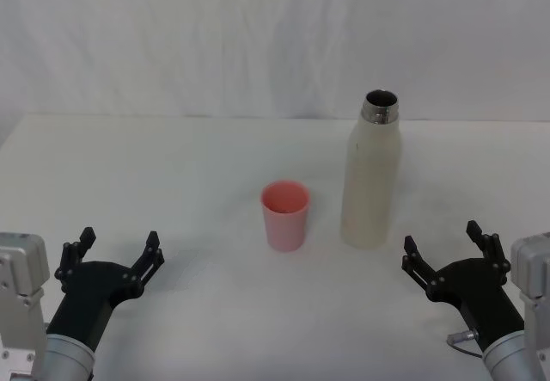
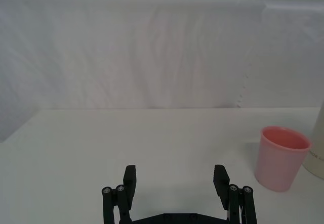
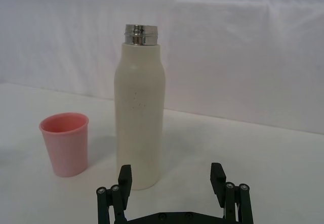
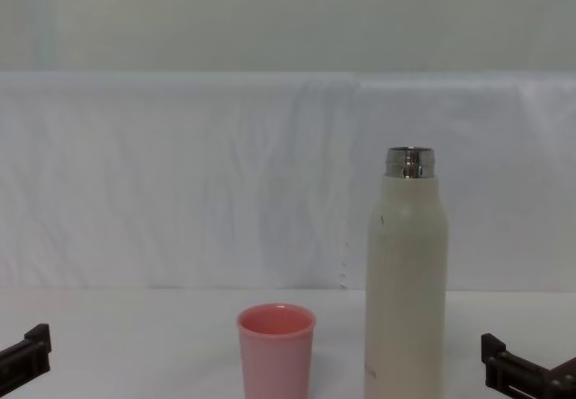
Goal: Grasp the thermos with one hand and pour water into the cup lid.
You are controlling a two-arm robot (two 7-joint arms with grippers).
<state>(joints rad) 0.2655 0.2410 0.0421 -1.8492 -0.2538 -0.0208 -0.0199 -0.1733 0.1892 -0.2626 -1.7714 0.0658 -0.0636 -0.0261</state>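
Thermos and cup lid, on white table (image 1: 215,312), with two grippers at the near edge.

Left gripper (image 1: 116,250): black, low at the near left of the table, fingers spread wide, holding nothing. It sits well apart from both vessels. In the left wrist view its two fingertips (image 2: 129,176) stand open over bare tabletop, with the pink cup off to one side beyond them.

Cup lid (image 1: 284,215): small pink tapered cup, upright, mouth up, near the table's centre. Interior looks empty from the head view. It stands just beside the thermos, on that bottle's left, with a narrow gap between them; not touching. In the chest view (image 4: 276,349) its rim reaches well below the bottle's shoulder.

Thermos (image 1: 372,175): tall cream-white bottle, upright, uncapped, steel threaded neck (image 1: 380,107) open at the top. It stands right of centre, a little farther back than the cup lid. In the right wrist view (image 3: 139,118) it rises left of centre, beyond the left finger.

Right gripper (image 1: 440,254): black, low at the near right, fingers spread wide, empty. It lies near the thermos base, on the bottle's right and nearer the robot, not touching it.

Backdrop: white cloth (image 1: 258,37) behind the table.
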